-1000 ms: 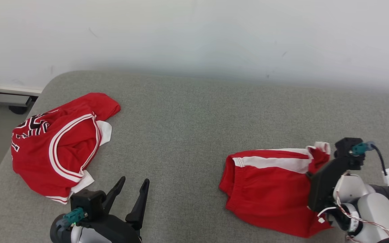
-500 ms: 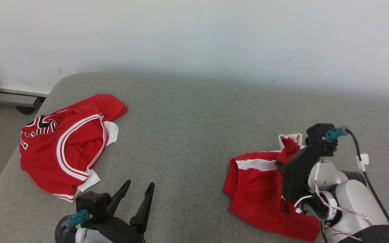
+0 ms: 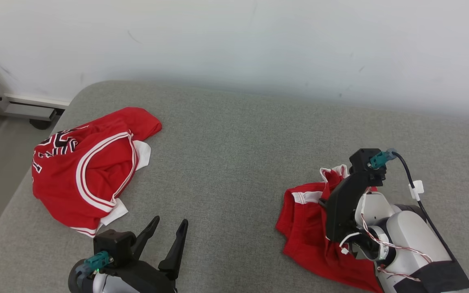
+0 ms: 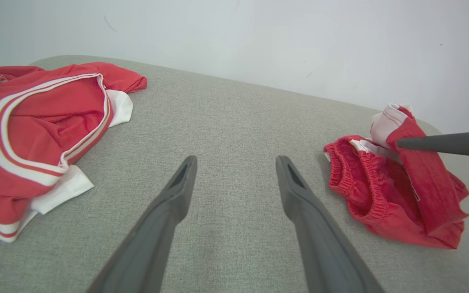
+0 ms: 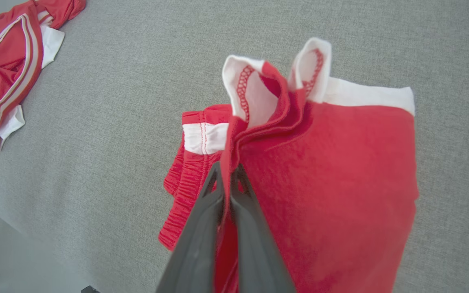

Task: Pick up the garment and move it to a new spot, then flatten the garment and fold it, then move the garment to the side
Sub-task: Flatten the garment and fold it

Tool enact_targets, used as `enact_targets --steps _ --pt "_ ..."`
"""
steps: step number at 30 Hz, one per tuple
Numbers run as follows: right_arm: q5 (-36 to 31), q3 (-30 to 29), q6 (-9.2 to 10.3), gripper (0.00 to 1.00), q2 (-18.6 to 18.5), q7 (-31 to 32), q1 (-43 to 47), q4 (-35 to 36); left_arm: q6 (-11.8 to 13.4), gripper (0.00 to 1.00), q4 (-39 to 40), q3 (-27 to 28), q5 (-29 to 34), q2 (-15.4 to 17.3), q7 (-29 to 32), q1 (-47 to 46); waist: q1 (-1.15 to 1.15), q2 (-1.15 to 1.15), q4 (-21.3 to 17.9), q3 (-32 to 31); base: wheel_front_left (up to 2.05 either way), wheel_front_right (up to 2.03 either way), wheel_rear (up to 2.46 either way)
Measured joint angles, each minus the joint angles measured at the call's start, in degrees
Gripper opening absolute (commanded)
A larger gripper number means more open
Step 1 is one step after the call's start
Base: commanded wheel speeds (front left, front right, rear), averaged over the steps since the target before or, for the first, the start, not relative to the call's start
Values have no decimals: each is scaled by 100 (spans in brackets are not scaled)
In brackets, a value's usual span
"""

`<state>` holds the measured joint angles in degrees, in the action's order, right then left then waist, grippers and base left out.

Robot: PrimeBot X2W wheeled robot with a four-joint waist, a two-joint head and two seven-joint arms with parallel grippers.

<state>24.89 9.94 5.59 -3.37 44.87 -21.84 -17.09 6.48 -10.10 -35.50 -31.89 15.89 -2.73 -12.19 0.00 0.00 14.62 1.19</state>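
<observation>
1. Head view: the right gripper (image 3: 323,201) is pinched tight on a fold of the red shorts (image 3: 305,240), close to the white stripe. It holds that bit up, I think to fold it over toward the waist. The rest of the shorts lies on the grey cushion (image 3: 234,154), on the robot's right side. The left gripper (image 3: 169,221) is wide open with nothing in it, low over the near part of the cushion, maybe ready to help later. A red jersey (image 3: 84,175) lies well apart on the left
2. Left wrist view: the two spread fingers (image 4: 169,203) point across bare cushion. The shorts (image 4: 381,203) sit off to the right, and their stretchy waist edge faces the middle of the cushion. The pinched part stands up like a little tent
3. Right wrist view: the closed fingers (image 5: 202,228) squeeze red cloth between them, and white hem corners poke up past the tips. The long way of the shorts seems to follow the white stripe, from the waist on this view's left to the leg end on its right
</observation>
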Motion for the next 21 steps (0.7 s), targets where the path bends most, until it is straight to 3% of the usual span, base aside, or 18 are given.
enact_targets --steps 14,15,16,21 --pt "582 580 140 0 -5 -261 -325 -342 -2 100 -27 -7 -9 -33 -1 -12 0 0 137 63 0 0 0" --pt "591 590 147 38 -7 -271 -339 -352 -2 100 -30 -7 -9 -36 -1 -13 0 0 145 66 0 0 0" --pt "603 602 147 100 -7 -321 -339 -363 -2 100 -30 -7 -9 -37 -1 -13 0 0 151 70 0 0 0" --pt "682 624 148 100 -7 -443 -341 -435 -2 100 -36 -2 -19 -35 -9 -13 0 0 161 82 0 0 0"
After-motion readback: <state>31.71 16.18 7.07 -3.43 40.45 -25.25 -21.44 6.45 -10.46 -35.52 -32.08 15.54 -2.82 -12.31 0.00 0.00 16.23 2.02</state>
